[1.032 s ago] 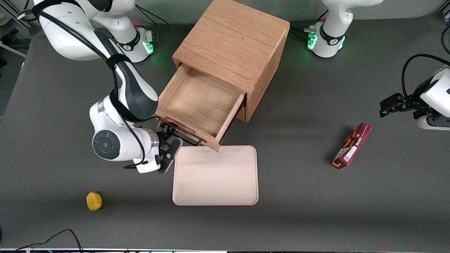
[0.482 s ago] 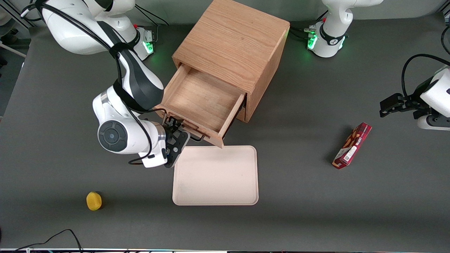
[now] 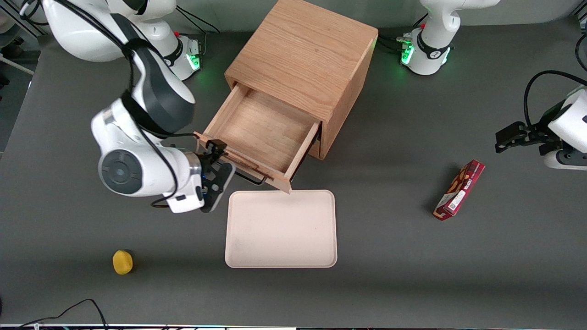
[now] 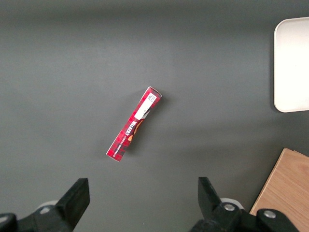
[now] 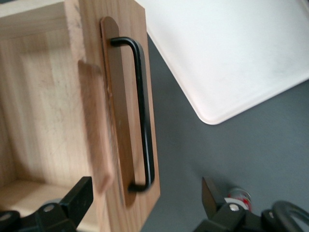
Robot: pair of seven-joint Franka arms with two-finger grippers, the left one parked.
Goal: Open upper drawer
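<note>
The grey table (image 3: pixel 390 275) carries a wooden cabinet (image 3: pixel 302 55), cream tray (image 3: pixel 280 229), red box (image 3: pixel 459 189) and yellow fruit (image 3: pixel 122 262).

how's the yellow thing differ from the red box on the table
The yellow object is small and rounded; the red box is long, slim and printed. The yellow one lies toward the working arm's end, nearer the front camera; the box toward the parked arm's. Both sit loose on the grey table, untouched; the gripper is open beside the pulled-out upper drawer.

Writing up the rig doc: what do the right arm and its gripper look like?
Right arm: glossy white shells, dark grey joint sections, a round grey cap on the wrist joint, and a black cable running along the outside. The gripper, by the upper drawer handle, is black with two fingers, open.
</note>
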